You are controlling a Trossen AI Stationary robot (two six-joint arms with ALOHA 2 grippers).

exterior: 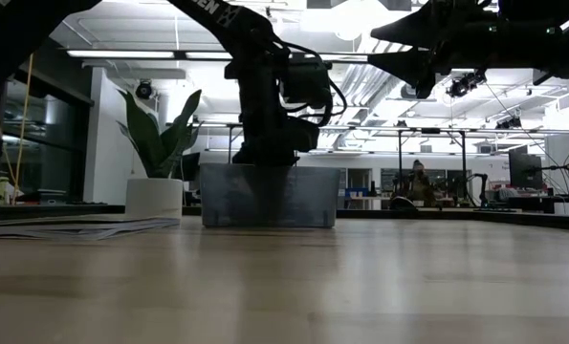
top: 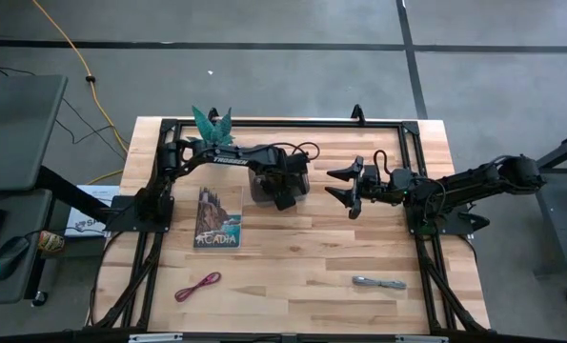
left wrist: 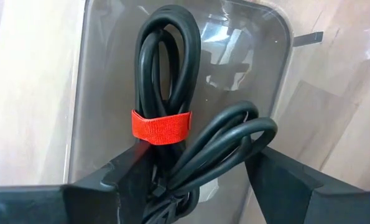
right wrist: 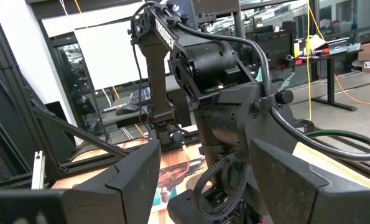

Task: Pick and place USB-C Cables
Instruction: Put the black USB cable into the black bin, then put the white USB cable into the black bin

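In the left wrist view my left gripper (left wrist: 200,163) is open and points down into a clear plastic bin (left wrist: 85,93). Two black cable bundles lie on the bin's floor between its fingers: one bound with a red strap (left wrist: 161,126), and a plain black loop (left wrist: 234,134) leaning over it. A dark red cable (top: 197,286) lies on the table near its near-left edge, and a silver-grey cable (top: 378,282) lies near-right. My right gripper (top: 345,186) is open, in the air to the right of the bin (top: 264,186). My left gripper's fingers come from above and stand on either side of the two bundles in the bin. One fingertip (left wrist: 132,168) is right beside the red-strapped bundle; whether it touches it, I cannot tell.
A book (top: 218,217) lies flat to the left of the bin. A potted plant (top: 212,122) stands at the far edge behind the left arm. Bare wood lies between the book and the two loose cables. A black frame (top: 407,143) runs along the table's sides.
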